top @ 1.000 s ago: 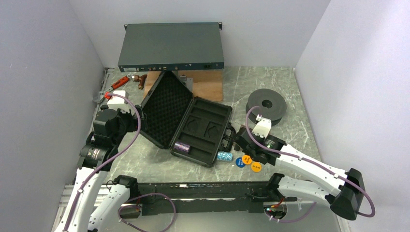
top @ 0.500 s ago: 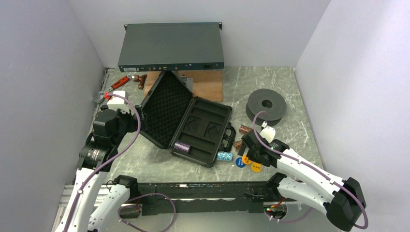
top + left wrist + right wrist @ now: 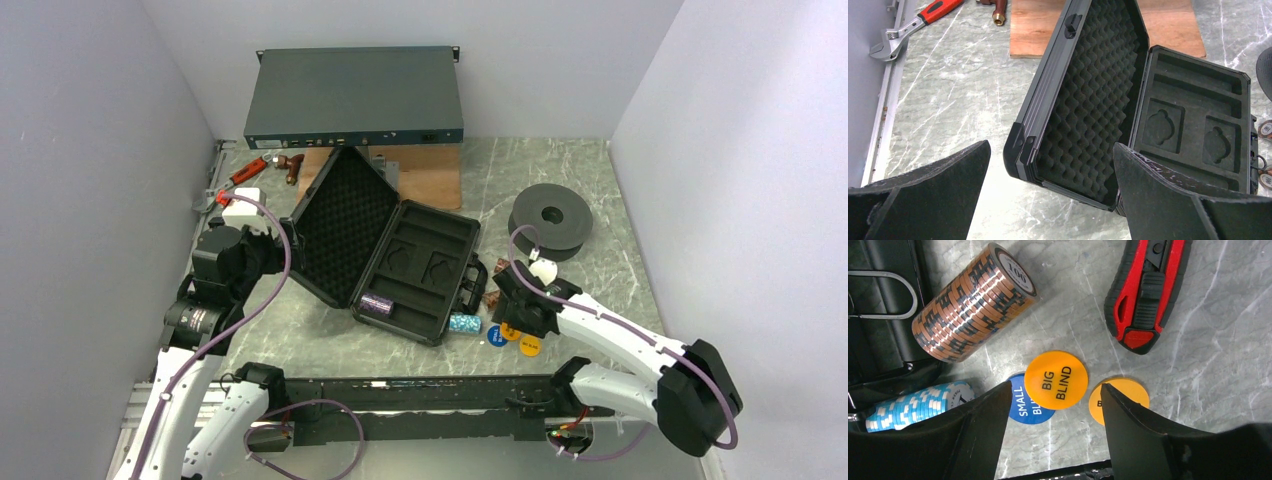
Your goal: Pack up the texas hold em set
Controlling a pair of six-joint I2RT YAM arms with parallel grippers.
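Note:
The black case (image 3: 385, 255) lies open, its foam lid raised on the left; it also shows in the left wrist view (image 3: 1098, 100). A purple chip roll (image 3: 375, 303) lies in its tray. A teal roll (image 3: 463, 323) (image 3: 918, 407) and a brown roll (image 3: 491, 297) (image 3: 973, 305) lie on the table by the case handle. The orange BIG BLIND disc (image 3: 1056, 380) overlaps the blue SMALL BLIND disc (image 3: 1025, 405); a yellow disc (image 3: 1128, 395) lies beside them. My right gripper (image 3: 508, 312) (image 3: 1055, 386) is open and empty over the discs. My left gripper (image 3: 255, 255) (image 3: 1050, 145) is open and empty by the lid's near corner.
A red-black utility knife (image 3: 1145, 295) lies beside the discs. A grey rack unit (image 3: 355, 97) stands at the back, with a wooden board (image 3: 430, 175) in front of it. A black spool (image 3: 551, 220) sits at the right. A red-handled wrench (image 3: 923, 17) lies at the far left.
My right arm has swung its wrist away from the case handle and brought the open gripper down over the discs. The left arm has not moved.

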